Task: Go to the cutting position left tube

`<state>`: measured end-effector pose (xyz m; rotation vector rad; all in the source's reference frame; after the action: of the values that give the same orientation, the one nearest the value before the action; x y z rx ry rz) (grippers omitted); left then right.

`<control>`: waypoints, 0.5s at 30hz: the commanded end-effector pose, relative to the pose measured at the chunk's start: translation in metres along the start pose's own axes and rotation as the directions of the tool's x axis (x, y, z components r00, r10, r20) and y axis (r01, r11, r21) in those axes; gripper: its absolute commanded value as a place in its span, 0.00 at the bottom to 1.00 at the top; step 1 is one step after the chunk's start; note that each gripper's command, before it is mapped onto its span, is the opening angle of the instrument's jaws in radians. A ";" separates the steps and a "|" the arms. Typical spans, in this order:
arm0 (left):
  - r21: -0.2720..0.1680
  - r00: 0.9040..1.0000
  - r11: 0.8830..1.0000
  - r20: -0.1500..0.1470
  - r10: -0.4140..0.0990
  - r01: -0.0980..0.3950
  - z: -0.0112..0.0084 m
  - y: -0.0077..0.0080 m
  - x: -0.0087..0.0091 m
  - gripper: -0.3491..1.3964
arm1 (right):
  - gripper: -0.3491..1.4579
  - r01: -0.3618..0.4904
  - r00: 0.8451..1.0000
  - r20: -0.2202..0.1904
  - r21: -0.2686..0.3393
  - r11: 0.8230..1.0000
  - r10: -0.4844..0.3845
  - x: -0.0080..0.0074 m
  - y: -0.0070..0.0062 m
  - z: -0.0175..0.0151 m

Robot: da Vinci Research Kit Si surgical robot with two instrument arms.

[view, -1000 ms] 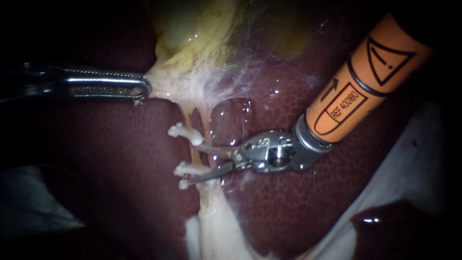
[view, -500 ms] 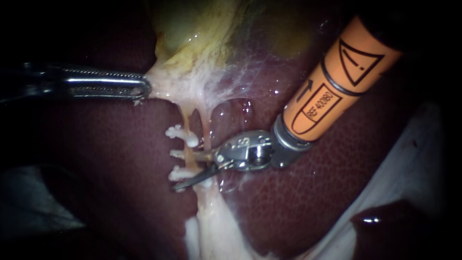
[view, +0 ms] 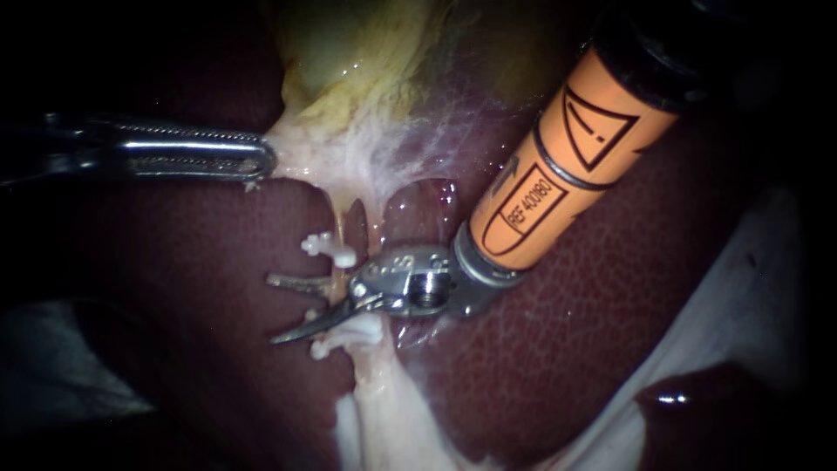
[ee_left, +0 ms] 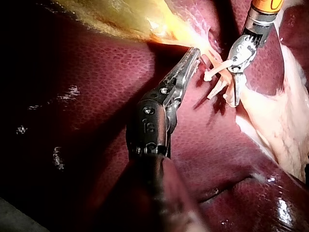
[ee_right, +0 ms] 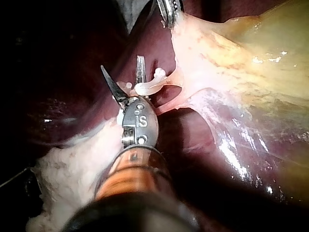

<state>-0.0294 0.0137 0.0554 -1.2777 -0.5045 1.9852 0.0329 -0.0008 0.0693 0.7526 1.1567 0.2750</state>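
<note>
Left tube [view: 337, 290] lies ungripped inside the right instrument's [view: 272, 310] wide-open claw, while the left instrument's [view: 264, 160] claw clamps the gallbladder [view: 349, 61].

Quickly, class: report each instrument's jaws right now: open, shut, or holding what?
Left instrument: jaws shut on pale tissue.
Right instrument: jaws open, the left tube between them, not gripped.

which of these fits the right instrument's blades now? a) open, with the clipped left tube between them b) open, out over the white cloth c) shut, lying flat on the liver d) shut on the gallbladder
a: in the endoscope view the right instrument has its blades spread apart, and the left tube passes between them just below the upper clip.
</note>
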 end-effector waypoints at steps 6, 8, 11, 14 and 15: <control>0.000 1.000 1.000 0.000 0.000 0.000 0.0000 0.0000 0.0000 0.00 | 0.92 -0.034 0.999 -0.030 0.020 0.999 0.034 0.0019 -0.0010 -0.0010; 0.000 1.000 1.000 0.000 0.000 0.000 0.0000 0.0000 0.0000 0.00 | 0.92 -0.049 0.998 -0.035 0.029 0.998 0.050 0.0021 -0.0013 -0.0012; 0.000 1.000 1.000 0.000 0.000 0.000 0.0000 0.0000 0.0000 0.00 | 0.92 -0.054 0.998 -0.035 0.041 0.998 0.056 0.0022 -0.0015 -0.0011; 0.000 1.000 1.000 0.000 0.000 0.000 0.0000 0.0000 0.0000 0.00 | 0.92 -0.061 0.997 -0.034 0.042 0.997 0.062 0.0022 -0.0015 -0.0011; 0.000 1.000 1.000 0.000 0.000 0.000 0.0000 0.0000 0.0000 0.00 | 0.92 -0.061 0.997 -0.034 0.042 0.997 0.062 0.0022 -0.0015 -0.0011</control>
<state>-0.0293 0.0137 0.0555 -1.2773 -0.5042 1.9851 0.0325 -0.0002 0.0665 0.8218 1.1774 0.3185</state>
